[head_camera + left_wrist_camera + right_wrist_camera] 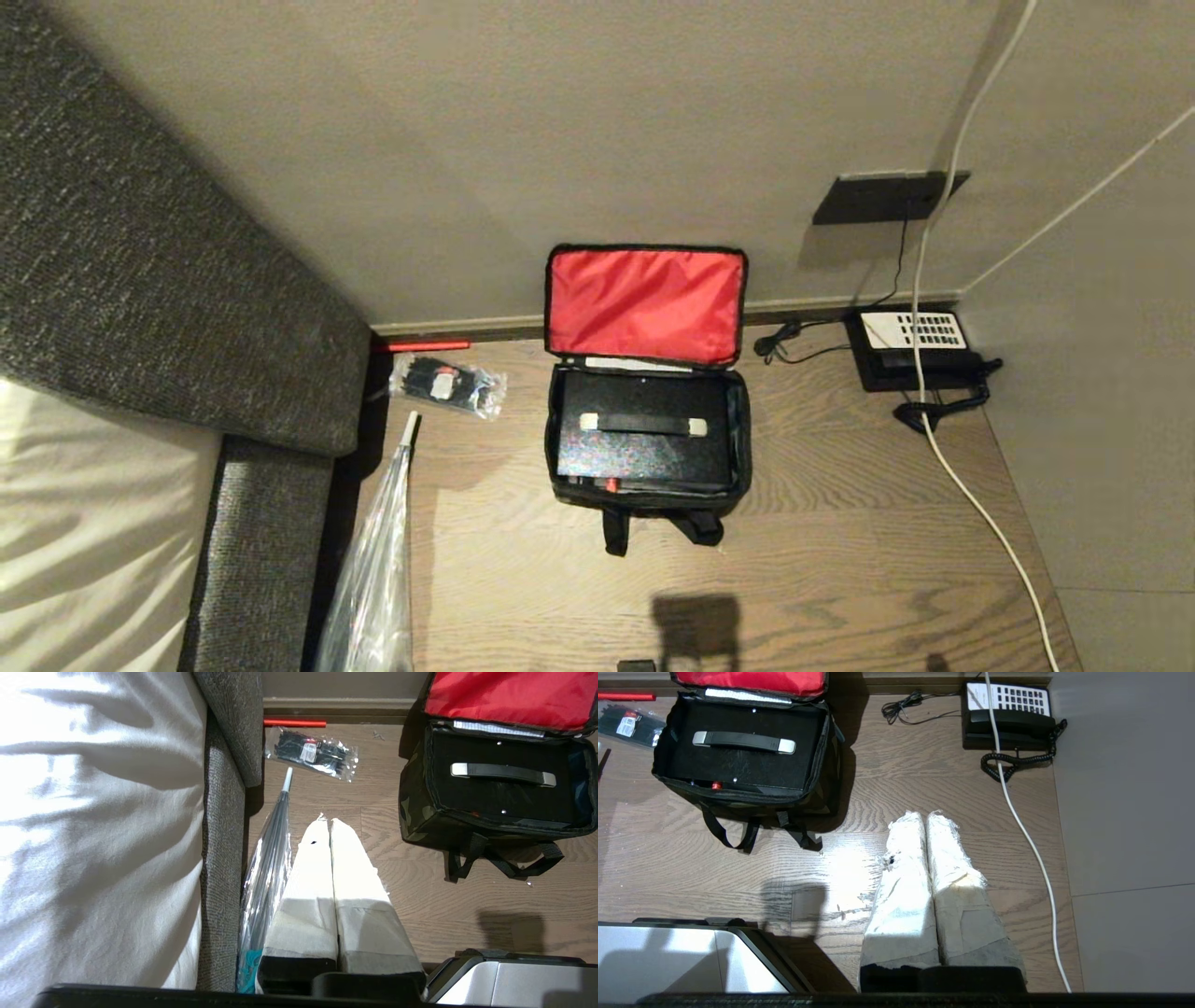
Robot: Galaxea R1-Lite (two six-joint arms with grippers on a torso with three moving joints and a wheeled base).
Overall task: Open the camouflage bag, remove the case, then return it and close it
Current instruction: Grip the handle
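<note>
The camouflage bag [646,502] stands open on the wood floor by the wall. Its red-lined lid [644,303] leans back against the wall. Inside lies the black case [644,457], its handle [642,424] facing up. The left wrist view has the bag's camouflage side [415,812] and the case [495,800] off to one side of my left gripper [327,820], which is shut and empty above the floor. My right gripper [924,814] is also shut and empty, apart from the bag [817,805] and case [747,765]. Neither gripper shows in the head view.
A grey sofa edge [140,280] bounds the left. Beside it lie a clear packet of black items [446,383], a red stick [420,345] and a plastic-sleeved umbrella [378,560]. A black telephone [910,350] and a white cable [971,495] are at the right.
</note>
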